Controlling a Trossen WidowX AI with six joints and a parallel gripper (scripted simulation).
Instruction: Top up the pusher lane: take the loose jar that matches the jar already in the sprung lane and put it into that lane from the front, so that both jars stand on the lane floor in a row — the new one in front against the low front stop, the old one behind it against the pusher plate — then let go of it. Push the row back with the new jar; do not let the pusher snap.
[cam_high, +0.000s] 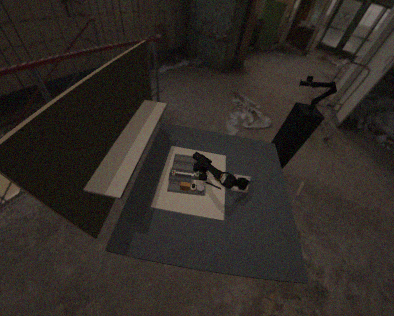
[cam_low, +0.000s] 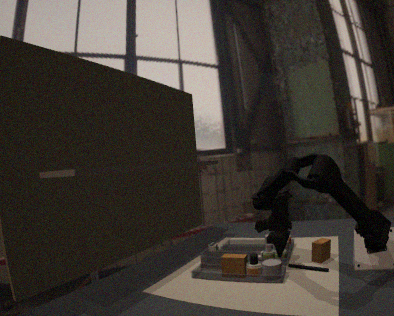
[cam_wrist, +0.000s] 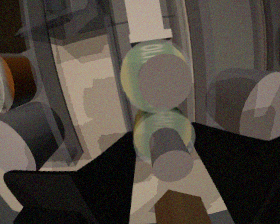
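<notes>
My gripper (cam_wrist: 161, 132) (cam_low: 281, 254) (cam_high: 202, 176) is shut on a greenish clear jar with a narrow grey cap (cam_wrist: 172, 165). The held jar stands close against the front of the jar in the sprung lane, apparently touching it. That lane jar (cam_wrist: 129, 75) is also greenish, with a wide round grey lid. The white pusher (cam_wrist: 147, 22) (cam_high: 184, 173) is directly behind the lane jar. The fingers reach down on both sides of the held jar. The low front stop and the held jar's base are hidden, so I cannot tell whether it rests on the lane floor.
Clear lane walls (cam_wrist: 190, 60) run beside the row. A grey jar (cam_wrist: 260, 107) stands to the right. An orange block (cam_low: 234, 264), a black-capped jar (cam_low: 254, 266) and a pale-lidded jar (cam_low: 272, 266) stand in the tray's near part. A black rod (cam_low: 308, 268) and another orange block (cam_low: 321, 251) lie outside.
</notes>
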